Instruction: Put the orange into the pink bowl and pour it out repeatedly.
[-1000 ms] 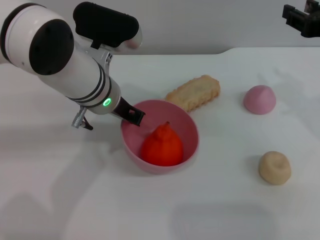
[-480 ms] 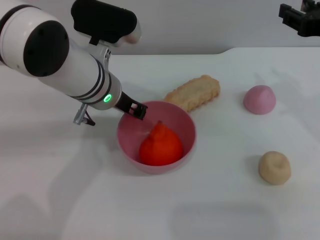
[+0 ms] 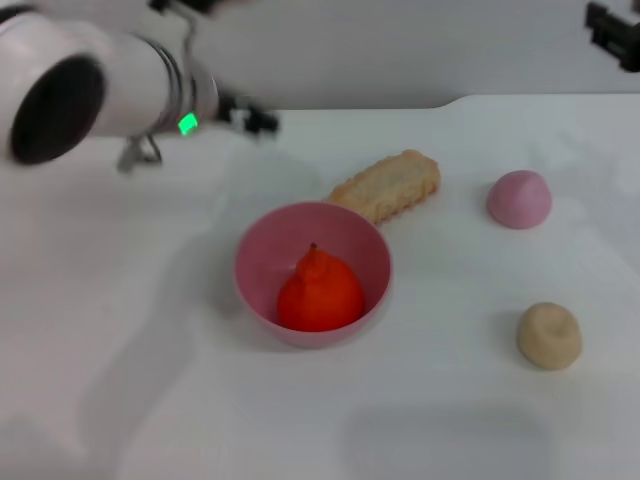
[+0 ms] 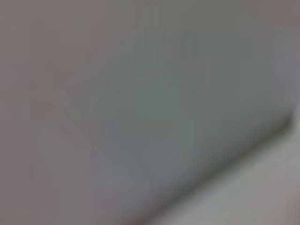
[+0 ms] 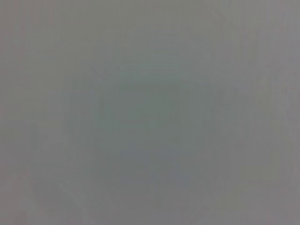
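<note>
Head view: pink bowl (image 3: 312,272) upright near the middle of the white worktop (image 3: 150,400), mouth open upward. Inside it, the orange (image 3: 320,292), filling much of the hollow, resting on the bowl's floor toward the nearer wall, pointed top and tiny dark stem up. Nothing else in the bowl. Just behind the bowl's far rim, a long biscuit-coloured bread piece (image 3: 388,185) lying flat at a slant, its nearer end close to the rim; touching or not, cannot tell. Farther to the right, well apart from the bowl, a small mauve-pink dome (image 3: 519,198) flat side down. Nearer and also to the right, a small tan lump (image 3: 549,335), alone on the worktop. Left gripper (image 3: 256,119) raised above the far left part of the worktop, well clear of the bowl, motion-blurred on the end of the white arm with its green light; jaws holding nothing, whether spread or pressed together cannot tell. Right gripper (image 3: 612,32) only a dark piece at the upper right edge, high and far from everything on the worktop; state of its jaws likewise impossible to tell.

Left wrist view: only a blurred grey surface with a lighter band across one corner; no bowl, no fruit, no jaws.

Right wrist view: plain grey blur, nothing to make out.
</note>
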